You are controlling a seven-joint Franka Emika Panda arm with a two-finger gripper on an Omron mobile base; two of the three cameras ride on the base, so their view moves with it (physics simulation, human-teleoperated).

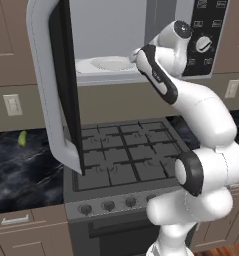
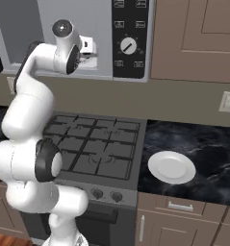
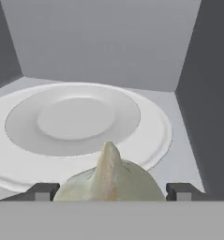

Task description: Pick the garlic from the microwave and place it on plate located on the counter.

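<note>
In the hand view the cream-yellow garlic [image 3: 108, 180] with its pointed tip up fills the gap between my two fingertips, and my gripper [image 3: 112, 191] is shut on it, just over the front rim of the white turntable tray [image 3: 85, 117]. The microwave [image 1: 206, 40] stands open, its door [image 1: 51, 75] swung far out to the left. My hand [image 2: 89, 49] reaches into the microwave's cavity at its right side. The pale round plate [image 2: 172, 167] lies bare on the black marble counter [image 2: 208, 139], right of the stove and well below the microwave.
The grey gas stove [image 1: 126, 150] lies directly under the microwave. A small green vegetable [image 1: 22, 138] lies on the counter [image 1: 21, 170] left of the stove. The open door overhangs the stove's left edge. Wall sockets [image 2: 228, 102] sit on the backsplash.
</note>
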